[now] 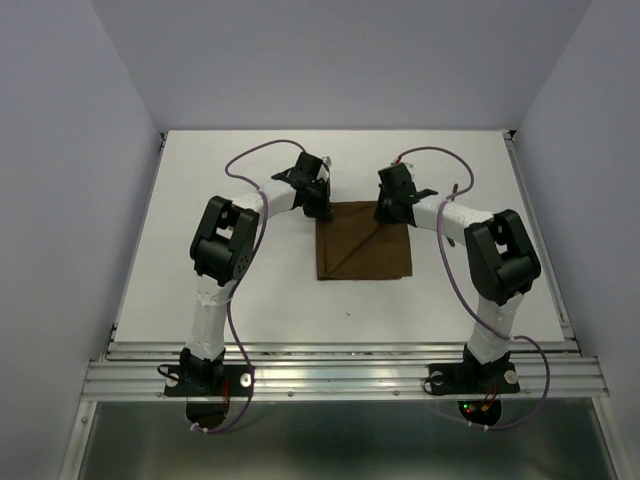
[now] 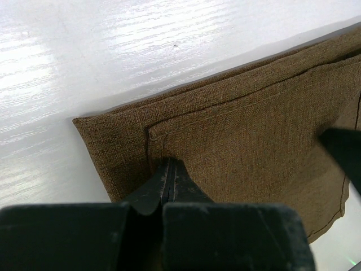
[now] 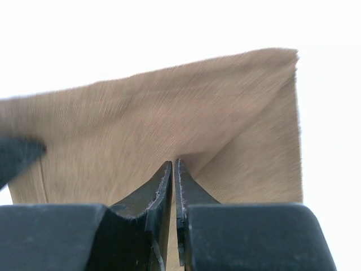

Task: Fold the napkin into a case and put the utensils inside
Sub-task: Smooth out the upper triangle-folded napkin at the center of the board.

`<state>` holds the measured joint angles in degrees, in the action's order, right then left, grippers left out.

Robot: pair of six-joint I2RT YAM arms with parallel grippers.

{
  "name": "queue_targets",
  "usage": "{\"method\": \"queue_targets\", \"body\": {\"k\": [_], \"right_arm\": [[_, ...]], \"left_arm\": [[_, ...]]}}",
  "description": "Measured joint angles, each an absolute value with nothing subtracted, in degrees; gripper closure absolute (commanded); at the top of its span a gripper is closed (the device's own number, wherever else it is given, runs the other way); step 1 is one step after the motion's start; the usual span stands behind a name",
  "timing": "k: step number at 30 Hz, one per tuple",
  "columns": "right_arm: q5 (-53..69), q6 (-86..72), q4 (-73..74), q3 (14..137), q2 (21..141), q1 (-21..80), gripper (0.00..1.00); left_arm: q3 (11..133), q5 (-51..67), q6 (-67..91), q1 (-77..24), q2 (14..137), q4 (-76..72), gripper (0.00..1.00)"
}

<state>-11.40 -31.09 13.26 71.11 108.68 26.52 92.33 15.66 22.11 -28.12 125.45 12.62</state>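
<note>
Presently you have the napkin (image 1: 365,250) squared to the table, its slightly longer side running left-right, with the left gripper (image 2: 170,168) pinching a far corner and the right gripper closed inward of the other far corner.

No writing, label, brand mark, number or sign can be read in any of the views. The napkin (image 1: 363,242) shows only plain weave and a stitched hem, and the bare part of the table (image 1: 250,170) carries no legible marking.
</note>
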Motion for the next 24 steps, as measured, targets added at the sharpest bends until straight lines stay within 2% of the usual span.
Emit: {"method": "queue_targets", "body": {"k": [7,13,24], "right_arm": [[-11.6,-30.55,12.93,75.75,110.04,19.79,0.89],[-11.2,-30.2,12.82,76.86,114.93,19.05,0.9],[-11.44,-29.78,14.59,78.0,113.03,17.54,0.87]], "left_arm": [[92.33,15.68,21.91,-28.1,125.45,12.62,1.0],[92.36,15.7,21.85,-28.12,125.45,12.69,1.0],[92.36,15.68,21.45,-28.12,125.43,12.82,1.0]]}}
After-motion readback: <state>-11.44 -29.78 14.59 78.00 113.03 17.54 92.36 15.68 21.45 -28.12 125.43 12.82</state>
